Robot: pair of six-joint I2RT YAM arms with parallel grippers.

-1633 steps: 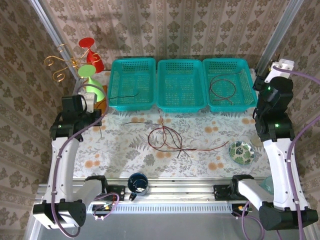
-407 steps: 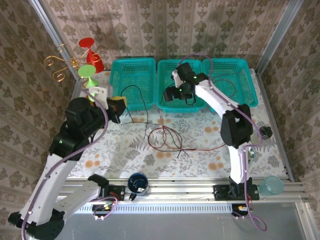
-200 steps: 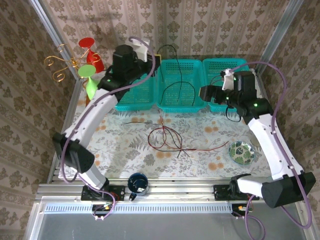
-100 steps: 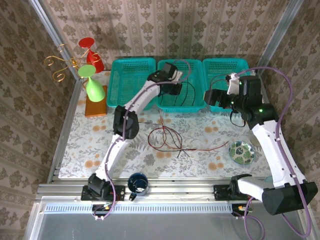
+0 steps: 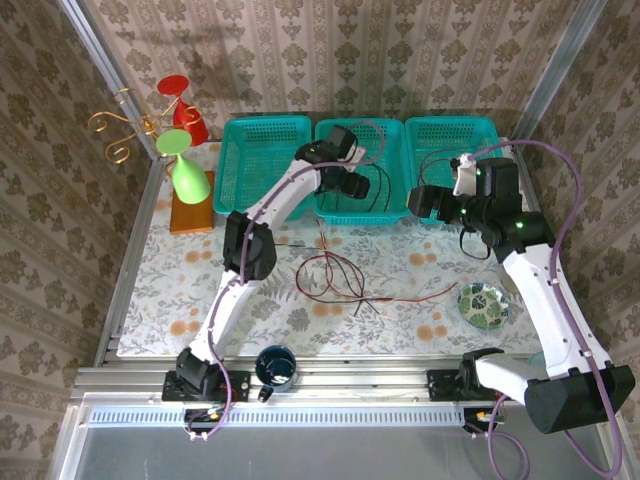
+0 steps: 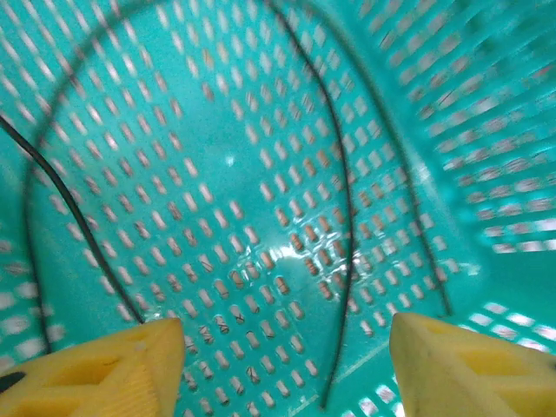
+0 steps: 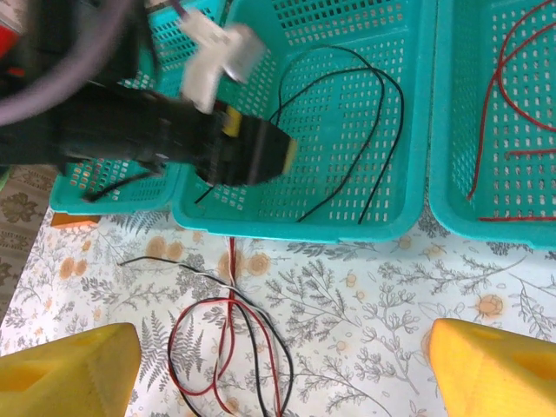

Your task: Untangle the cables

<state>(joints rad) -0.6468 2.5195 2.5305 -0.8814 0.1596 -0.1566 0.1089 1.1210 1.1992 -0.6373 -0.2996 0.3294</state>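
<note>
Left tool (image 6: 278, 373): spread wide, gripping nothing, hanging low inside the middle basket (image 6: 504, 104). Just beneath and ahead of it, looped on the basket floor, a black cable (image 6: 349, 217), one end lying between the fingertips but touched by neither. Right tool (image 7: 282, 373): likewise spread wide and empty, held above the tabletop (image 7: 391, 321), on the near side of the baskets. Ahead and left of it, that same black cable. Ahead and right of it, inside the right basket (image 7: 530, 187), a red cable (image 7: 497, 78). Below, towards its left fingertip, the tangle of red, black and white cables (image 7: 232, 287) on the tabletop.
</note>
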